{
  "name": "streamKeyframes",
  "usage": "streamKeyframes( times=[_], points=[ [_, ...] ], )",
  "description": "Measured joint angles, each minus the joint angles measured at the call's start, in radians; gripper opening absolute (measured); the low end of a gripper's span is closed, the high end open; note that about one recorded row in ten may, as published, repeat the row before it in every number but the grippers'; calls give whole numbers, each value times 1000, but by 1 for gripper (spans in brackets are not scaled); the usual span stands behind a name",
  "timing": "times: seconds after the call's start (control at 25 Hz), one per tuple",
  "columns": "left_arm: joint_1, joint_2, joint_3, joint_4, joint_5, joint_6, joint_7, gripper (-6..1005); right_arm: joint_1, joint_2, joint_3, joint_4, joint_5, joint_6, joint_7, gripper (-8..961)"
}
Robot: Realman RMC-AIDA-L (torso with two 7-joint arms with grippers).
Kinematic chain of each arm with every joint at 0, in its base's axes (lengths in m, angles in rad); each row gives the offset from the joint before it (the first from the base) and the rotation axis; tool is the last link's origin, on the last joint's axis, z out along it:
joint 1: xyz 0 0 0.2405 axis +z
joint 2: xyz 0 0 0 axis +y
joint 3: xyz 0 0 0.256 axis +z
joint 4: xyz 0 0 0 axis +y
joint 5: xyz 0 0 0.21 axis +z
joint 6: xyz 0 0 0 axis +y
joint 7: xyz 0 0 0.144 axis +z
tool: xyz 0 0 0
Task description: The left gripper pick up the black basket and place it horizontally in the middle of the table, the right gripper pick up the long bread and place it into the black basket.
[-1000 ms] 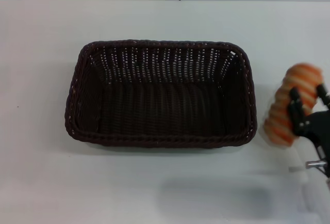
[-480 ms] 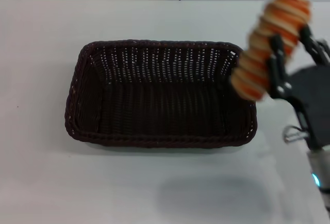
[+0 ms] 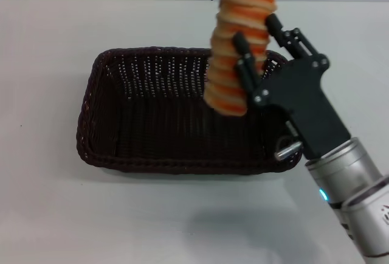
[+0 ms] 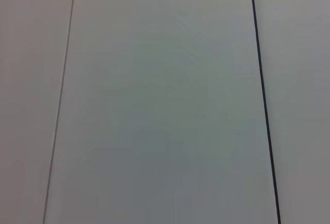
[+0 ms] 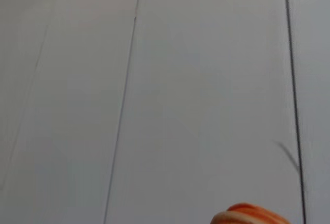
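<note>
One long bread (image 3: 238, 48) is pinched mid-length by the right gripper (image 3: 255, 63), upright above the black basket (image 3: 97, 124) below; judged light, slightly squashy, ridges aiding grip.

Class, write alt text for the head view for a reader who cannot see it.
The right hand holds the long bread nearly upright above the right half of the black basket, which lies lengthwise on the white table. The basket looks empty.

Bright, even light; soft shadows; long bread (image 3: 240, 48) slightly motion-blurred.
</note>
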Motion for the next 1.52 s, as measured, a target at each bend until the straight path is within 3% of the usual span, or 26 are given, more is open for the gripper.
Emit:
streamKeyframes(
  times=[0.12, 0.32, 0.56, 0.68, 0.72, 0.76, 0.88, 0.92, 1.12, 1.32, 1.44, 1.52],
  points=[
    [4, 0, 0, -1, 0, 1, 0, 671, -2, -1, 20, 1, 0, 19, 5, 508],
    [8, 0, 0, 0, 0, 1, -1, 672, -13, -3, 43, 4, -4, 25, 10, 740],
    [14, 0, 0, 1, 0, 1, -1, 673, -36, -6, 70, 5, -6, 0, 20, 791],
    [16, 0, 0, 2, 0, 0, -1, 673, -105, -5, 140, 1, -2, -79, 17, 817],
    [19, 0, 0, 2, 1, -1, -1, 674, -163, -7, 194, -5, -2, -142, 17, 825],
    [19, 0, 0, 2, 1, -1, -1, 674, -163, -7, 194, -5, -2, -142, 17, 833],
    [24, -1, 1, 3, 1, -5, 4, 674, -249, -13, 282, -13, -1, -206, 25, 842],
    [24, -3, 7, 9, 1, -7, 8, 674, -310, -9, 353, -31, -1, -226, 42, 842],
    [27, -3, 40, 25, 1, -11, 7, 675, -410, -4, 470, -87, 30, -239, 169, 842],
    [27, -3, 65, 30, 2, -22, 1, 676, -439, -5, 477, -146, 67, -247, 276, 842],
    [28, -3, 77, 31, 2, -27, 7, 801, -443, -3, 472, -151, 68, -249, 277, 842],
    [28, -3, 80, 31, 3, -28, 7, 801, -446, -2, 470, -153, 68, -249, 276, 842]
  ],
)
